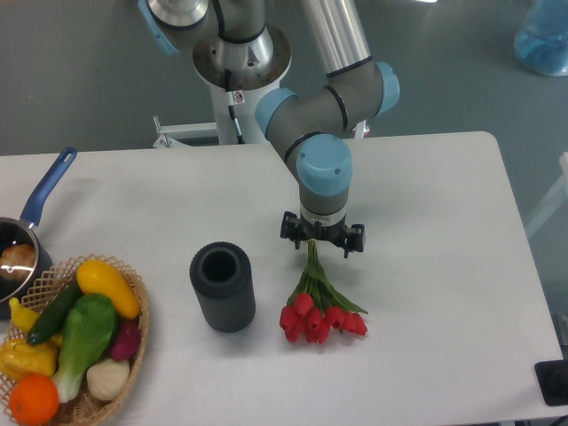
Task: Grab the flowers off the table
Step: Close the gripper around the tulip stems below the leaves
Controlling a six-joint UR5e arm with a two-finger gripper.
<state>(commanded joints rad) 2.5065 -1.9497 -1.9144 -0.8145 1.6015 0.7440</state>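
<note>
Sitting nearest the camera at the front left corner, a wicker basket (133,306) holds toy vegetables (84,333): an orange, a yellow squash, a green leafy piece, a white bulb and a dark purple one among them. Just behind it at the left edge is a small pan (19,253) with a blue handle angled up and away. Right of the basket, a dark grey ribbed vase (222,287) stands upright, its open mouth facing up, well apart from the basket. Just beside the vase on its right, not touching it, lie the flowers (319,306): the red buds are bunched toward the front, leaves fan out behind them, and the thin green stems run back toward the arm. They rest flat on the white table (444,266). Directly over the far end of the stems is the gripper (320,241), pointing straight down from the blue-capped wrist of the arm (324,169). Its black fingertips show on either side of the stem ends, so I can tell that the jaws are apart, not closed on the stems. Farther back, the arm's grey links and blue joints rise to a base (235,53) mounted beyond the table's rear edge, with dark floor behind and a translucent blue object (541,35) at the top right corner
</note>
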